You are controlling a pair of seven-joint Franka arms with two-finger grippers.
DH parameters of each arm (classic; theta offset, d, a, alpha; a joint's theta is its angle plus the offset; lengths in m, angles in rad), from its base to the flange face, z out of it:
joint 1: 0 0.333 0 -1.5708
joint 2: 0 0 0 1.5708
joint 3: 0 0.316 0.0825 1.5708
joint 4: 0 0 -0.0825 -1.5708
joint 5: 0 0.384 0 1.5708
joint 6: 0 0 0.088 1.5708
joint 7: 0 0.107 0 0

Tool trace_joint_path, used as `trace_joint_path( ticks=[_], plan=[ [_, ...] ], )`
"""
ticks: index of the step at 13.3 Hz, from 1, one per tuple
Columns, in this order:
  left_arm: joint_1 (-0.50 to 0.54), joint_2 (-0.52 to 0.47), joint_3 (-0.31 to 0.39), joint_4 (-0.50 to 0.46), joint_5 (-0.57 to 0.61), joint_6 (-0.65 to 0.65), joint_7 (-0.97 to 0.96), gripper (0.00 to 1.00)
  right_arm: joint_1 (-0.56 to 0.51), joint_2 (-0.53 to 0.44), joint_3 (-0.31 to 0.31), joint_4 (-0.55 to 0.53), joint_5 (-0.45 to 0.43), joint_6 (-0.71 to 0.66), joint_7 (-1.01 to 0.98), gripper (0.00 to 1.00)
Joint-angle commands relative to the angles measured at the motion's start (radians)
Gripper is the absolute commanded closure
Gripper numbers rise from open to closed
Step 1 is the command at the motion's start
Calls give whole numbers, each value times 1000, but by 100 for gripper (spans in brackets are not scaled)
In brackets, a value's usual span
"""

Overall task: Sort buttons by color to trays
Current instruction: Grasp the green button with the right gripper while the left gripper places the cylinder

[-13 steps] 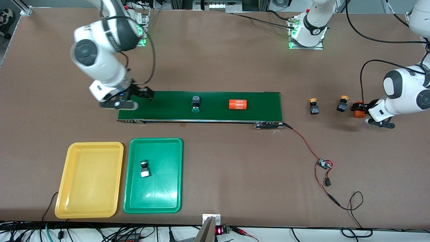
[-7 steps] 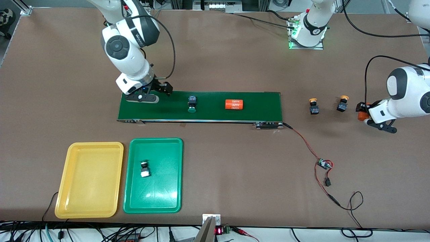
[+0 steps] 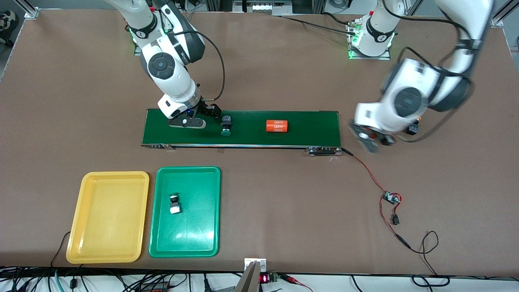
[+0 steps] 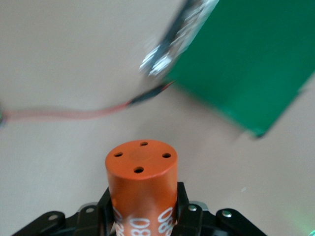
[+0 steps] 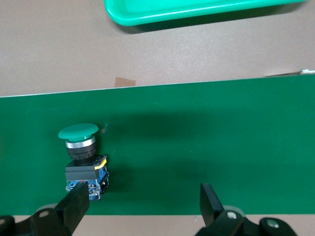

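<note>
Brown table (image 3: 284, 211) — cables (image 3: 409, 243) trailing along its edge.

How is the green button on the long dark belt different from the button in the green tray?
The green button on the belt lies on the dark-green belt, with the open right gripper beside it; the button in the green tray rests in the green tray, already sorted, no gripper near. The belt one's green cap shows plainly; the tray one looks mostly black and pale, its cap colour hard to tell. Both are small and lie tipped over.
</note>
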Motion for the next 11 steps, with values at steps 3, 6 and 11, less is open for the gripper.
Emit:
trace_joint_path(
  ticks=[3,6,11],
  plan=[
    [-92,7,-53,-17,6,96,255,98,13,8,1,1,-50,9,-27,0],
    [-101,68,-53,-21,4,201,462,100,25,37,1,1,-76,13,-25,0],
    [-146,122,-53,-44,7,225,428,100,28,60,1,1,-90,18,-25,0]
  ],
)
